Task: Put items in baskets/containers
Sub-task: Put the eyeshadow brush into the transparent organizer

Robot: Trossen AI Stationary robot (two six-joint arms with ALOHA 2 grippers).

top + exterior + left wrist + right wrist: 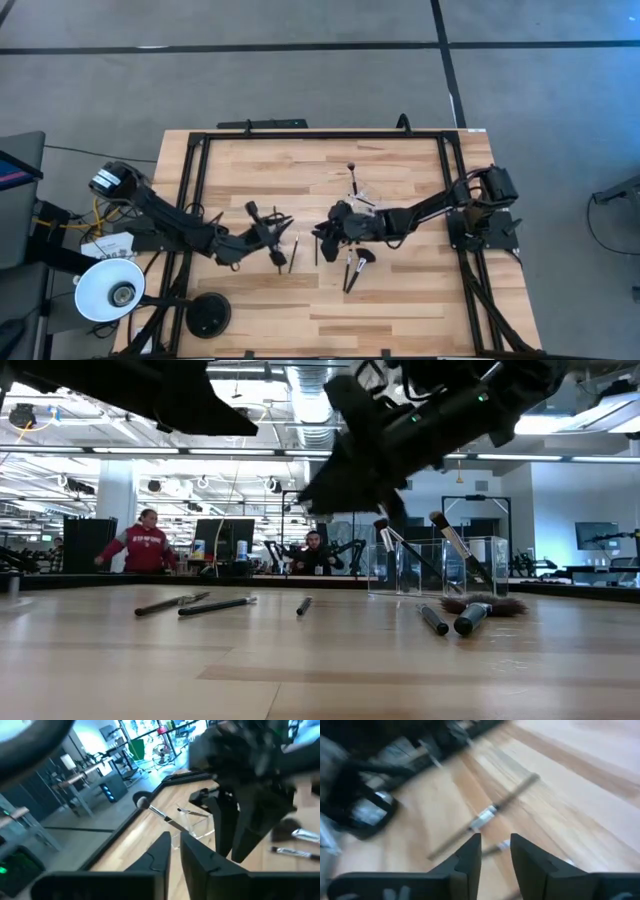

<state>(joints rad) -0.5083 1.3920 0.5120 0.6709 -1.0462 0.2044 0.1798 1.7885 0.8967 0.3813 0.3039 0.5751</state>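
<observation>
I judged the job barely begun. Two brushes [455, 550] stood in the cup [437, 566]; the rest [354, 266] lay loose on the surface [400, 300]. My left pincer [278, 228] and right pincer [322, 232] hung mid-surface, both narrowly parted, holding nothing.

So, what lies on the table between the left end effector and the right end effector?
The high view shows a first brush and a second brush lying loose between the left end effector and the right end effector.
</observation>
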